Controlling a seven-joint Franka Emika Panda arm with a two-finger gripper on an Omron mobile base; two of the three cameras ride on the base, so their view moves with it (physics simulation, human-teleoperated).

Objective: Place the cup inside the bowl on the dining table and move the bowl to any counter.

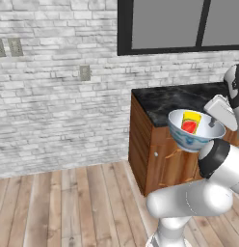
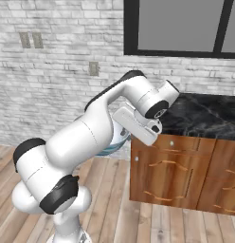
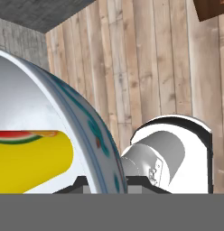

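A white-painted brick wall (image 1: 54, 96), rough and mortar-lined, is filling the left of the scene above pale wooden floorboards (image 1: 68, 202), with grey switch plates (image 1: 85, 72) set into it. To their right, the counter (image 1: 179, 99) is showing a glossy black marble top over a brown wooden cabinet with small round knobs. The bowl (image 1: 191, 137), round, white and glazed with a blue pattern outside, is hanging in the air beside the counter's front corner, above the floor. The cup (image 1: 191, 122), a small yellow cylinder with a red patch, is lying inside it. The gripper (image 1: 211, 123) is clamping the bowl's rim on the right side, its jaws nearly together on the thin ceramic wall. In the hand view, the bowl's curved wall is running between the fingertips, which are cut off at the bottom edge. In the right base view, the robot's own arm is covering most of the bowl, leaving 1 bluish sliver of its side. A dark-framed window (image 1: 179, 26) is cut off at the top.
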